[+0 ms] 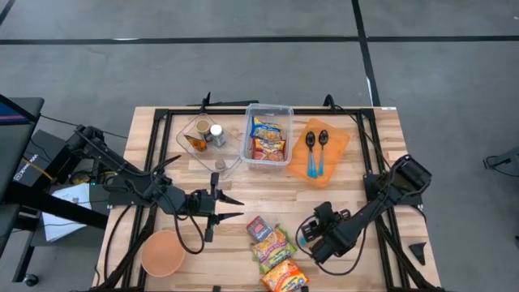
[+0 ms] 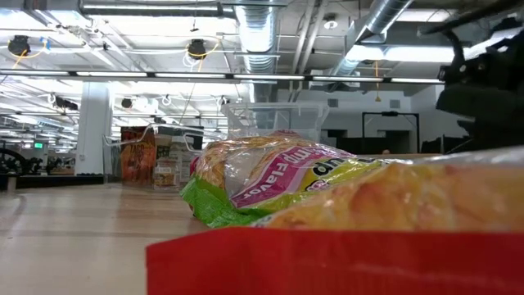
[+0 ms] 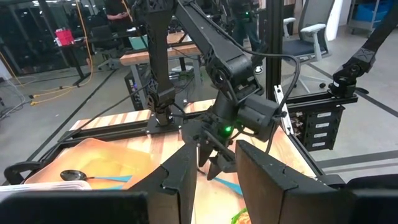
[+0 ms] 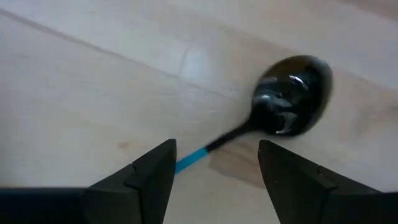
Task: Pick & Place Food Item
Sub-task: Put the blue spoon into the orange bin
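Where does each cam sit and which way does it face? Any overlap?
High: above the table, straight down; both arms, left gripper, right gripper.
Low: table-top height, level across snack packets into the room; dark arm part at right.
Left wrist: on left arm, facing the right gripper across the table; own open jaws.
Right wrist: on right arm, down at a spoon on the wood; own open jaws.
Shared: high and left wrist both show the right gripper.

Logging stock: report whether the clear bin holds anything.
Not empty. The clear bin holds two snack packets, seen from above.
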